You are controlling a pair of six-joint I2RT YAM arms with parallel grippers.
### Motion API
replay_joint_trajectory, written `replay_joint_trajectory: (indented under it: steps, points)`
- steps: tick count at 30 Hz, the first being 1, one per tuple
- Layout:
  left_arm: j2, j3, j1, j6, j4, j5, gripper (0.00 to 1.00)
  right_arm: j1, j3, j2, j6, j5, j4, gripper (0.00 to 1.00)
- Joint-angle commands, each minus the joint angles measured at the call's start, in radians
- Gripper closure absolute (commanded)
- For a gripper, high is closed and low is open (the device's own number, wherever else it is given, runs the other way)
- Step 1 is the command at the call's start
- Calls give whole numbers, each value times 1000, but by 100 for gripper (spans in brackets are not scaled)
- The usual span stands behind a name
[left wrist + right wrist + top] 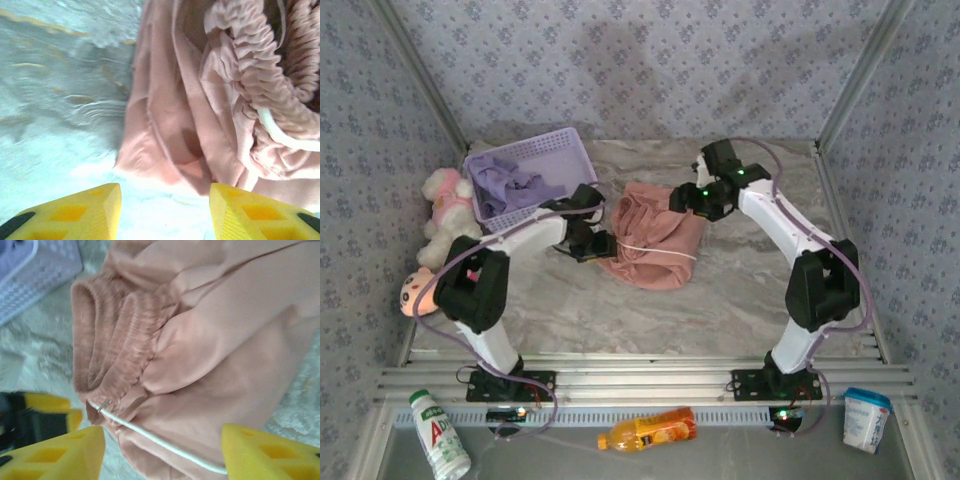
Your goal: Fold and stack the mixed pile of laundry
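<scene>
Garment [225, 350], salmon-pink and crumpled, white drawstring [160, 440] across it.

Two garments [655, 240] [510, 180], one basket [583, 160], two plush toys [445, 205] [415, 290], two bottles [440, 435] [648, 430], one tub [866, 418], two arms [485, 290] [820, 280].

Two yellow fingers [80, 212] stand apart above the pale marbled desk [60, 100]. Just beyond them lies a crumpled pink garment [190, 125] with a gathered waistband [250, 65] and a white drawstring [280, 135].
</scene>
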Motion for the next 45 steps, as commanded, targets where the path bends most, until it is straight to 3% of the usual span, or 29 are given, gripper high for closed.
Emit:
replay_joint_trajectory:
  steps: [1,4,7,12,14,17,22,26,30,34,40,45]
  points:
    - [-73,51,6,17,-101,-38,46,-31,-92,0,40,-47,93,40]
    - [-85,121,-15,15,-83,-26,39,-46,-127,26,45,-38,157,48]
    - [-44,200,-66,11,0,30,40,-49,-116,80,41,-32,206,58]
    - [136,360,-153,-10,78,62,60,-58,-78,193,70,-29,274,67]
    - [222,418,-171,-14,95,61,63,-68,-63,239,92,-55,302,67]
    - [337,493,-171,-25,104,39,65,-75,-73,272,118,-90,346,63]
    - [444,555,-149,-36,102,7,64,-79,-134,266,120,-91,374,44]
    - [463,570,-116,-27,50,-105,63,-84,-172,281,134,-83,372,35]
    - [413,474,-40,-73,57,-188,63,-97,-206,287,142,-75,372,31]
    - [376,420,-3,-81,63,-165,60,-101,-220,280,138,-67,374,30]
    - [300,453,-36,-67,8,-94,55,-84,-185,209,107,-56,320,31]
    - [205,465,-97,-23,-45,-10,49,-53,-110,156,51,-48,252,40]
